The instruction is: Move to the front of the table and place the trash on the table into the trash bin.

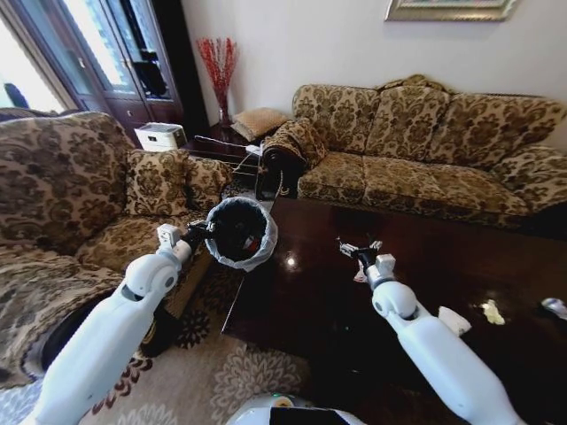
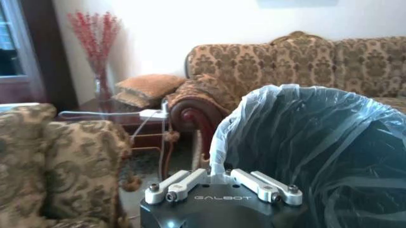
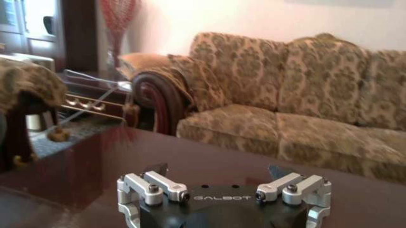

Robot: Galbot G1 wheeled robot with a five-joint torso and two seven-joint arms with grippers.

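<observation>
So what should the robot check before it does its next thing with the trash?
1. Bin held: ok. The left gripper is shut on the plastic rim of the trash bin, holding it up at the table's left edge.
2. Bin mouth open: ok, the white bag gapes wide.
3. Right gripper ready: ok. It is open and empty, above the table.
4. Trash located: ok. A white scrap, a yellowish piece and a silvery wrapper lie on the table to the right of the right arm.
5. Trash in reach: cannot tell.
6. Anything already in the bin: yes, something red and white shows inside.
</observation>
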